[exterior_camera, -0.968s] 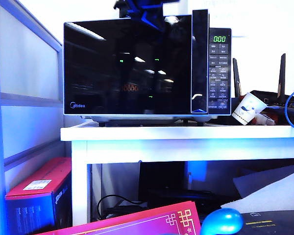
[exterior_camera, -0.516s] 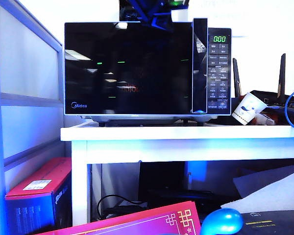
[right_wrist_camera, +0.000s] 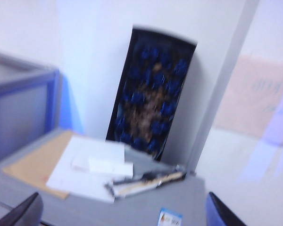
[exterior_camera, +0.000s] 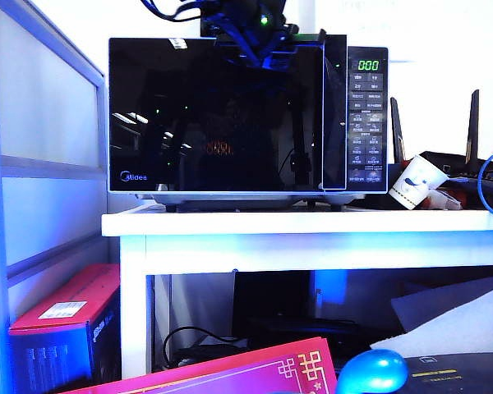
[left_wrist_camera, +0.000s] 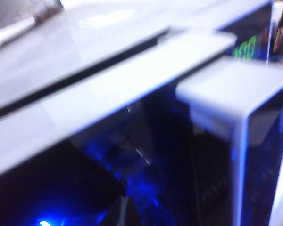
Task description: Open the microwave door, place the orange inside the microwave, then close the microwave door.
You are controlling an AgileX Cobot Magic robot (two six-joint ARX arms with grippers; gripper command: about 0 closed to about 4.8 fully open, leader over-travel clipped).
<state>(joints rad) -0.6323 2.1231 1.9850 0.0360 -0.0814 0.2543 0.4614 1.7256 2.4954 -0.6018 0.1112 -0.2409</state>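
Microwave [exterior_camera: 246,119] under left jaws, right spread

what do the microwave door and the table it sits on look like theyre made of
The microwave door looks like glossy black glass: it mirrors ceiling lights, inside a thin silver rim. The table has a smooth white, matte-looking top, possibly painted wood or laminate; the picture leaves that open.

Left gripper [exterior_camera: 259,37] closed; right gripper [right_wrist_camera: 122,212] spread wide.
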